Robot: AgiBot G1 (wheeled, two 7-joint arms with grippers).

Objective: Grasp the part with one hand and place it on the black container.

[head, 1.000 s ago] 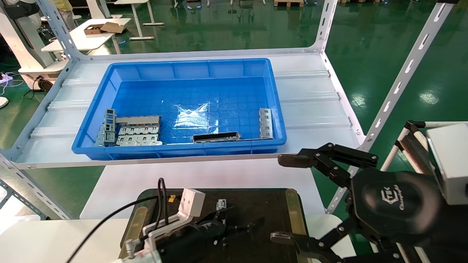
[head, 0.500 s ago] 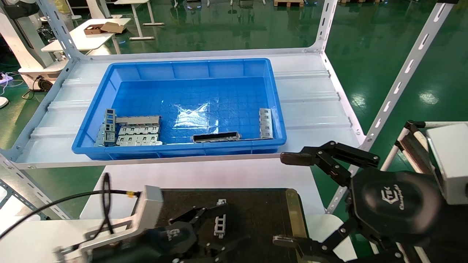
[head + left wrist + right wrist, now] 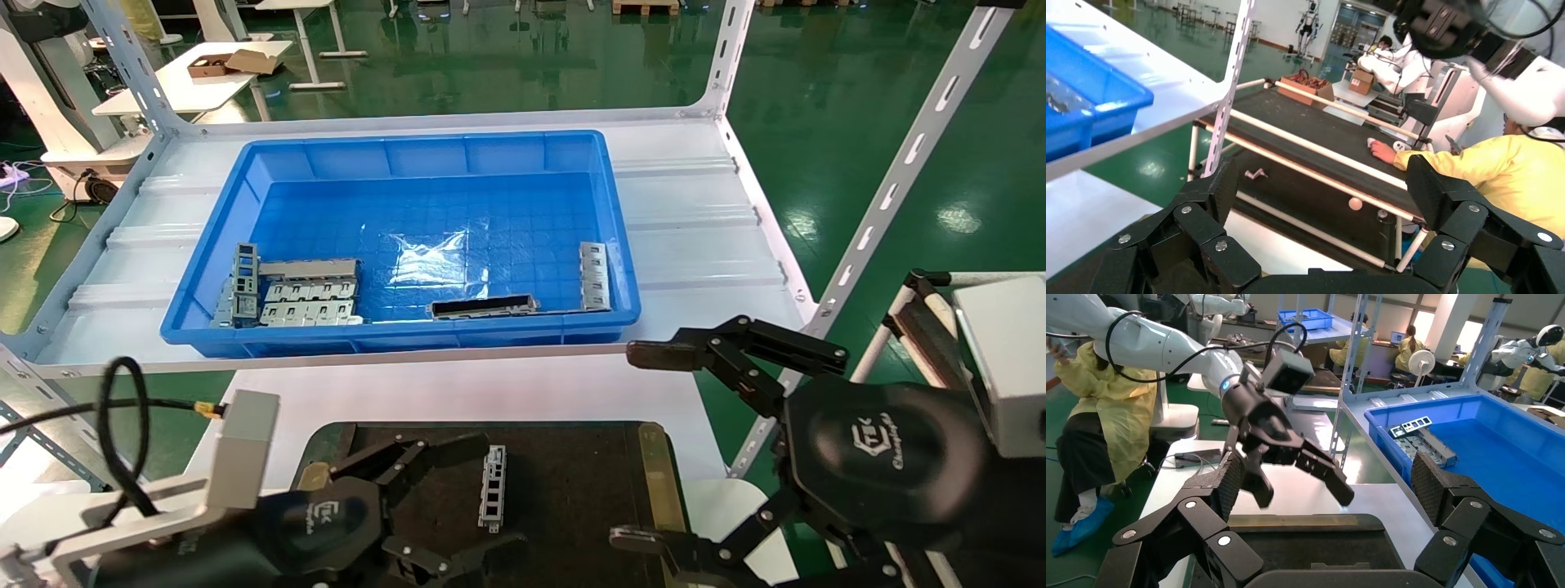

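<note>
Part [image 3: 492,487] lay flat on black container [image 3: 572,482], near its middle, free of both grippers. Left gripper [image 3: 462,502] gaped wide and empty just beside the part, on the container's left portion. Right gripper [image 3: 645,445] hung spread wide and empty over the container's right edge.

Risk, as judged: a left finger sweeping sideways could clip the strip and skid it off the container.

Container's near edge was cut off; neither wrist view showed the part.

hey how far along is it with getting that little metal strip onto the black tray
Placing looks done: the small light-grey slotted metal strip lies flat on the flat black tray. The left gripper is beside it, jaws open and empty. The right gripper hovers open at the tray's right edge. More parts sit in the blue plastic bin.
</note>
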